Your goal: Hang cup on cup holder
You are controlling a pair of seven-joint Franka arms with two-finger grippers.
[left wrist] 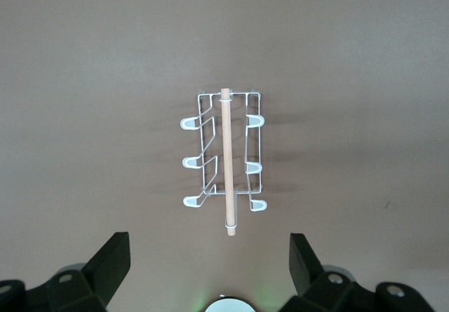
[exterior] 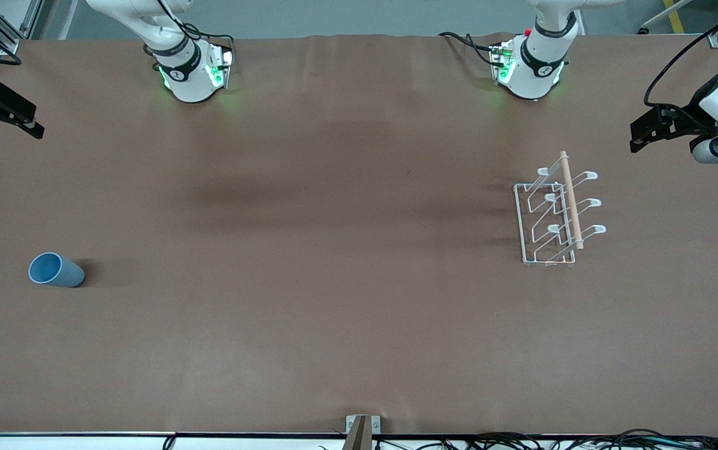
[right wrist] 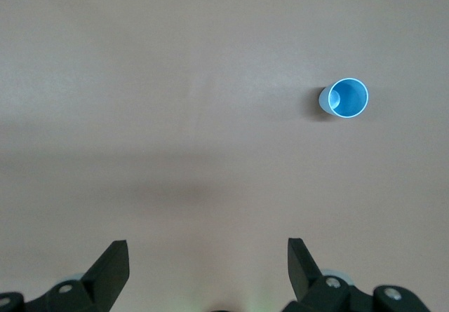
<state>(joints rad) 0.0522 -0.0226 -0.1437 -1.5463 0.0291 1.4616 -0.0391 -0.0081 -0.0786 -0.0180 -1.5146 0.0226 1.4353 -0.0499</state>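
One cup (exterior: 55, 270) and one cup holder (exterior: 552, 215) stand on the brown table (exterior: 334, 250), well apart, with the cup toward the right arm's end and the holder toward the left arm's end. The cup is a single light-blue tumbler standing upright with its open mouth up, a little nearer to the front camera than the holder. The holder is a white wire rack carrying six loop-tipped pegs in two rows of three, with one wooden rod (exterior: 571, 200) running along its top. Two grippers are in view, each raised high at its own end of the table. The right gripper (right wrist: 208, 273) hangs with its fingers spread wide and empty; the cup (right wrist: 345, 97) sits on the table below it, well clear of both fingers. The left gripper (left wrist: 210, 266) also holds its fingers wide apart and empty, above the cup holder (left wrist: 226, 154), which touches neither finger.
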